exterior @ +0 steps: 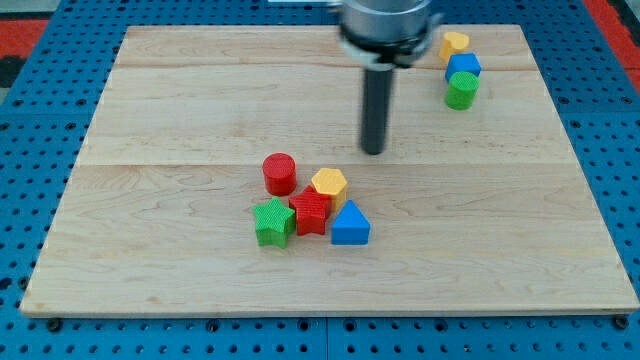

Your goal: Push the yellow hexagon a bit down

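The yellow hexagon lies near the board's middle in a cluster. It touches a red star-like block below it and a blue triangle at its lower right. A red cylinder sits to its left and a green star at the cluster's lower left. My tip rests on the board above and to the right of the yellow hexagon, a short gap away, touching no block.
At the view's top right stand a yellow block, a blue block and a green cylinder in a close column. The wooden board is ringed by a blue pegboard surface.
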Tool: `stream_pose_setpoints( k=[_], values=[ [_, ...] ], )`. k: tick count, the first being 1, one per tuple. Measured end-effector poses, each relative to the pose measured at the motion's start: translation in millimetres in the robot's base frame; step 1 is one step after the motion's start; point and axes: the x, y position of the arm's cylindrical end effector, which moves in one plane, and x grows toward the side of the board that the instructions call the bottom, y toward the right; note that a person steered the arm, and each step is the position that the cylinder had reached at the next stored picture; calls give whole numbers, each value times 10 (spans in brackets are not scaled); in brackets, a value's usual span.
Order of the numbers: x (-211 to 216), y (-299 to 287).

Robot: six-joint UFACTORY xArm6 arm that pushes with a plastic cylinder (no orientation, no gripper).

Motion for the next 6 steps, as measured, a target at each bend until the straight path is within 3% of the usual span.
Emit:
stream_pose_setpoints(
  k=[1, 2, 3, 4, 5, 6],
  values=[
    [-94, 367],
    [-239, -476],
    [98, -932],
    [97, -1227],
    [-190, -1334],
    [-66, -1475]
  ],
)
